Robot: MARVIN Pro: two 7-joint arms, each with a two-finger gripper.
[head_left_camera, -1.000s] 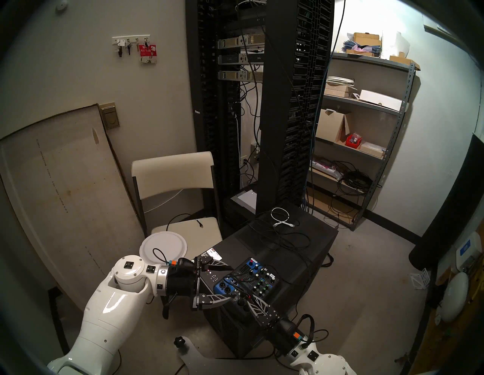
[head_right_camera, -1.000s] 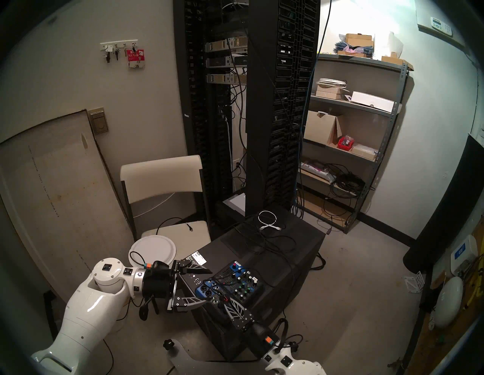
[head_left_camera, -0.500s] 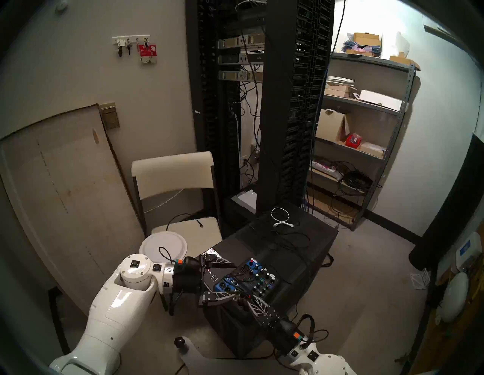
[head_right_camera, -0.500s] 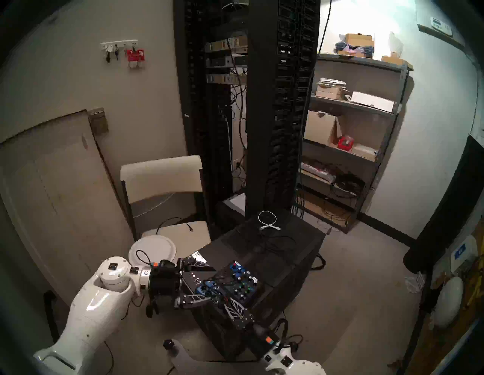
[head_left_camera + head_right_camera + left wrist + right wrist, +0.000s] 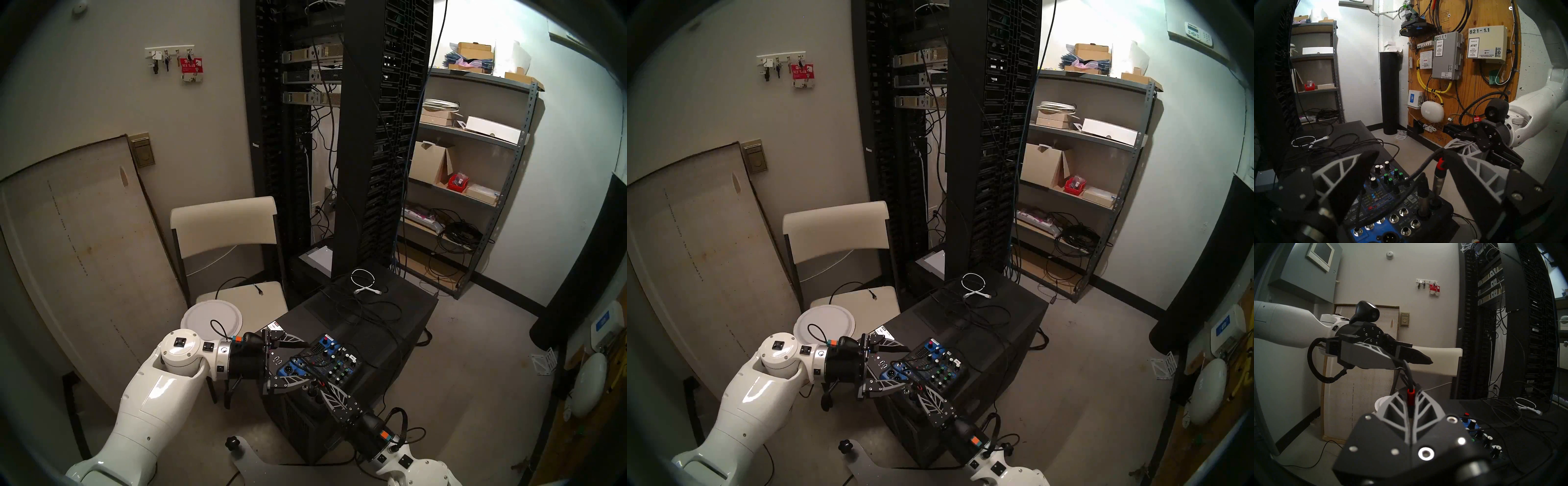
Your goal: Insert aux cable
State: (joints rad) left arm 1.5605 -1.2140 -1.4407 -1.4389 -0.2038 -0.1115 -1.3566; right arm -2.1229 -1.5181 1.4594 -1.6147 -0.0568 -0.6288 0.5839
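My right gripper [image 5: 1411,405] is clamped on the aux cable [image 5: 1439,178] just below its red band; the silver plug stands upright at the near corner of the mixer [image 5: 325,359], its tip at a jack socket — whether it is fully seated I cannot tell. My left gripper [image 5: 1413,171] is spread wide, one finger on each side of the plug, touching nothing. The mixer sits on a black cabinet [image 5: 380,325] that serves as worktop. For this step, keep the plug vertical over the socket and press straight down — no sideways load. The left gripper is best used to close on the cable, clear of the neighbouring black plug [image 5: 1423,195].
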